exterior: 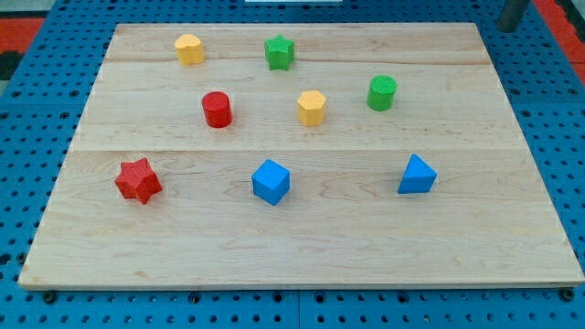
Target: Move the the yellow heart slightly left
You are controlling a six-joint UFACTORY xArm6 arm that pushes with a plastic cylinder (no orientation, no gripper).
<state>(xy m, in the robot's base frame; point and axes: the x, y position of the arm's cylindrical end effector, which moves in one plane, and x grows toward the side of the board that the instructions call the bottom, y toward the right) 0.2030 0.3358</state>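
Untouched so far, the yellow heart-shaped block (189, 49) sits near the top left of the pale wooden board (302, 242), beside a green star block (279, 52). Only the dark rod (512, 15) shows at the view's top right; my tip is in view. No containers appear.

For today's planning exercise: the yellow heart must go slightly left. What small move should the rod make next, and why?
Probably bring my tip from the view's top-right corner to the right side of the yellow heart. It sits far away, beyond the green star, so no leftward push can start yet.
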